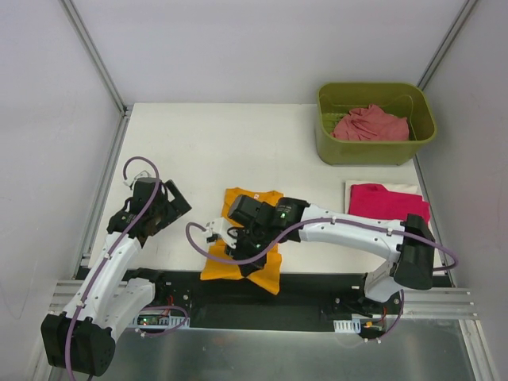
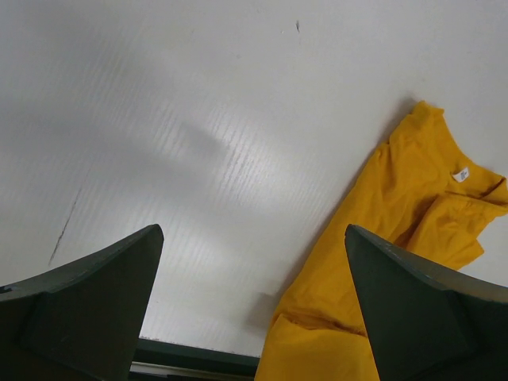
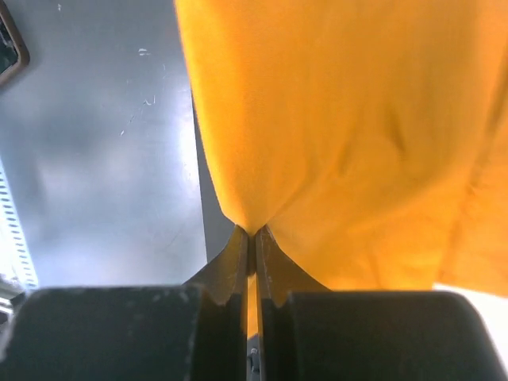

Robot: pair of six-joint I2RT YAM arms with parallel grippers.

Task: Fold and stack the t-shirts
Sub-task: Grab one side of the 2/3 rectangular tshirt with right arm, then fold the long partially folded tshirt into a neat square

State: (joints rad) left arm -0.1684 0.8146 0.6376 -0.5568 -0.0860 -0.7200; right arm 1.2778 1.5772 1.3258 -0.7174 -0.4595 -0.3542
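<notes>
The orange-yellow t-shirt (image 1: 221,266) lies crumpled at the table's near edge, between the arms. My right gripper (image 1: 252,267) reaches over it, and in the right wrist view this gripper (image 3: 252,232) is shut on a pinched fold of the shirt's orange cloth (image 3: 333,119). My left gripper (image 1: 179,205) hovers to the shirt's left, wide open and holding nothing. Its wrist view shows the open gripper (image 2: 252,230) over bare table, with the orange shirt (image 2: 397,206) to the right. A folded magenta t-shirt (image 1: 388,202) lies flat at the right. A salmon-pink t-shirt (image 1: 369,124) sits bunched in the bin.
The olive-green bin (image 1: 376,151) stands at the table's back right corner. A black strip (image 1: 309,290) runs along the near edge, and the orange shirt hangs partly over it. White walls enclose the table on three sides.
</notes>
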